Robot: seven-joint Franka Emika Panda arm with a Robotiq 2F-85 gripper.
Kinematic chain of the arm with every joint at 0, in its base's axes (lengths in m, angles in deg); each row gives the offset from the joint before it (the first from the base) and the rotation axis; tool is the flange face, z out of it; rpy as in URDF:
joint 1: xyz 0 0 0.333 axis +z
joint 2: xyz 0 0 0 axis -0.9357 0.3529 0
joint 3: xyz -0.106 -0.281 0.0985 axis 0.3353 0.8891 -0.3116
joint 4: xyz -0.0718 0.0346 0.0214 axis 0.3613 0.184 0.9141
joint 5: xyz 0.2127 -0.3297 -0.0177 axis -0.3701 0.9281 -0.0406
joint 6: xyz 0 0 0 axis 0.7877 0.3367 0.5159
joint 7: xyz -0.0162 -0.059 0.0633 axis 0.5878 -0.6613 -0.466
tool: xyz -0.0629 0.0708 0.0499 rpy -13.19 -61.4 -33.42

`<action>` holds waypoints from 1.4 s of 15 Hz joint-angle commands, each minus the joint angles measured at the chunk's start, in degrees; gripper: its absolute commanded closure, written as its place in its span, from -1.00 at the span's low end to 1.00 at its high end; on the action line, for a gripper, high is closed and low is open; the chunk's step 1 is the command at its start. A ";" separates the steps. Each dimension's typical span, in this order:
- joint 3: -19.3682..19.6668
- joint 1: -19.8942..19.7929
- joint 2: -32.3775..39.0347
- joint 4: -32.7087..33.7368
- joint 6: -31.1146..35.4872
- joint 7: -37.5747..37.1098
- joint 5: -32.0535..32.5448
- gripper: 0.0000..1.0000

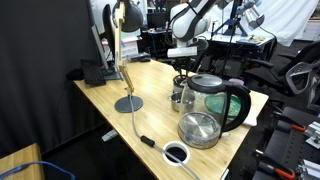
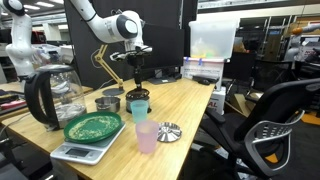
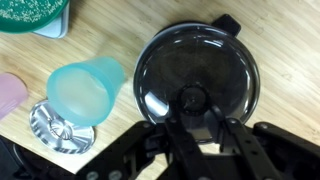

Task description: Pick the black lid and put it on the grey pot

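Wrist view: black lid (image 3: 195, 75) fills the middle of the frame, round and glossy, with a small knob at centre and a short tab on its far rim. Bare wooden table (image 3: 290, 50) shows around it. Gripper (image 3: 208, 128) enters from the bottom edge and hangs over the lid's near side. Its two dark fingers (image 3: 233, 135) stand apart with the lid's knob between them. The knob sits between the fingertips, pinched.

Beside the lid sits a teal cup (image 3: 88, 88), upright and very close to the lid's rim. Past it a pink cup (image 3: 10, 95) is cut off by the frame edge. A small ribbed metal disc (image 3: 60, 127) lies flat near the teal cup's base. A green plate (image 3: 30, 12) shows at the top corner.

In an exterior view the arm reaches down with the gripper (image 2: 137, 75) just above the lid (image 2: 138, 97), which sits behind the teal cup (image 2: 140, 112). The grey pot (image 2: 108, 102) stands uncovered just beside the lid, between it and the glass kettle (image 2: 50, 95). The green plate (image 2: 93, 127) rests on a white scale (image 2: 75, 152).

In an exterior view the kettle (image 1: 225, 100), a cord and a white-rimmed ring (image 1: 177, 152) occupy the table's near end.
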 commanded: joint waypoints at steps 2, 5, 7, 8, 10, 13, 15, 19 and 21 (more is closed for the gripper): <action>-0.53 -0.74 2.18 2.55 -1.93 0.89 -1.80 0.71; -0.86 -1.05 3.57 3.81 -2.86 1.40 -2.63 0.25; -1.01 -1.14 4.17 4.66 -3.67 1.55 -3.51 -0.27; -1.04 -1.12 4.26 5.03 -4.17 1.53 -3.81 -0.42; -1.00 -1.21 4.41 5.68 -4.93 1.33 -4.54 -0.69; -0.58 -1.35 3.11 5.21 -3.90 0.89 -5.26 -0.99; -0.48 -1.67 0.88 4.17 -3.01 1.38 -5.24 -1.00; -0.19 -1.70 -0.84 4.62 -3.95 1.88 -4.62 -1.00; -0.37 -1.86 -2.41 3.30 -4.46 2.44 -4.84 -1.00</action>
